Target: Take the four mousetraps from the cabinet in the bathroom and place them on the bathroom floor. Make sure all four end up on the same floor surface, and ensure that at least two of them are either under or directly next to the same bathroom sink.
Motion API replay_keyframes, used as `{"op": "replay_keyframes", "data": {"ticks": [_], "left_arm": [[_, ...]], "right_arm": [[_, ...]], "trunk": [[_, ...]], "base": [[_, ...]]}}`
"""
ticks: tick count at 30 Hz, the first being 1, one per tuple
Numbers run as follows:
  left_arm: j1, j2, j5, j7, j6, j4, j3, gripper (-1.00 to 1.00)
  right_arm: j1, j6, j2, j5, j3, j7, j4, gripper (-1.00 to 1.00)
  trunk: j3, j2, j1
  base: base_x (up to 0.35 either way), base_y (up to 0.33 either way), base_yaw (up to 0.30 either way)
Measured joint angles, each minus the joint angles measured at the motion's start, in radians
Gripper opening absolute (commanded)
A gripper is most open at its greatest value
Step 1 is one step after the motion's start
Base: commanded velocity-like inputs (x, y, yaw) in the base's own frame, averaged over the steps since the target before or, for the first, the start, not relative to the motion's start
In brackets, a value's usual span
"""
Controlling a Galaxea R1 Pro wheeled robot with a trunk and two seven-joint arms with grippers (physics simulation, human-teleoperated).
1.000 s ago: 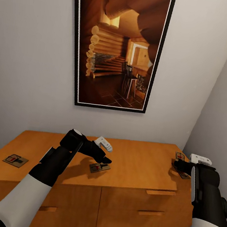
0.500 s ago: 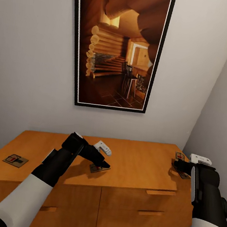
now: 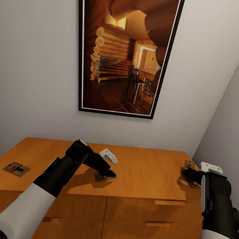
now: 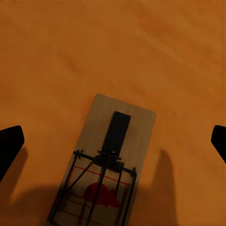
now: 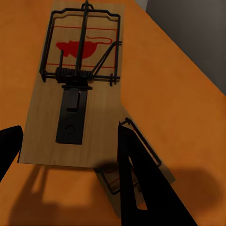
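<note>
Several mousetraps lie on the orange-brown cabinet (image 3: 145, 177). One mousetrap (image 3: 16, 168) rests near the top's left end. A middle mousetrap (image 3: 102, 177) (image 4: 106, 165) lies flat under my left gripper (image 3: 108, 172) (image 4: 114, 143), which hovers open just above it, its fingers (image 4: 10, 146) wide on either side. At the right end my right gripper (image 3: 185, 174) (image 5: 70, 136) is shut on a mousetrap (image 3: 189, 164) (image 5: 77, 80), gripping its near end across its width. Another mousetrap (image 3: 193, 183) (image 5: 141, 162) lies partly under one right finger (image 5: 141, 188).
A large framed picture (image 3: 122, 47) of a log cabin hangs on the pale wall behind the cabinet. A side wall (image 3: 235, 114) closes in at the cabinet's right end. Drawer handles (image 3: 169, 202) run down the front.
My left gripper has dropped slightly lower and closer over the middle mousetrap. The right arm and the other mousetraps have stayed still.
</note>
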Motion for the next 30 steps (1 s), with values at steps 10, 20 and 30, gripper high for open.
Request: {"op": "replay_keyframes", "data": {"ticks": [10,20,30], "left_arm": [[0.0,0.0,0.0,0.0,0.0,0.0,0.0,1.0],[0.0,0.001,0.001,0.0,0.0,0.002,0.001,1.0],[0.0,0.005,0.001,0.0,0.0,0.003,0.001,1.0]], "right_arm": [[0.0,0.0,0.0,0.0,0.0,0.0,0.0,-1.0],[0.0,0.0,0.0,0.0,0.0,0.0,0.0,-1.0],[0.0,0.0,0.0,0.0,0.0,0.0,0.0,-1.0]], "trunk": [[0.0,0.0,0.0],[0.0,0.0,0.0],[0.0,0.0,0.0]], "base": [[-0.035,-0.003,0.0],[-0.095,-0.024,0.0],[-0.007,-0.002,0.0]]}}
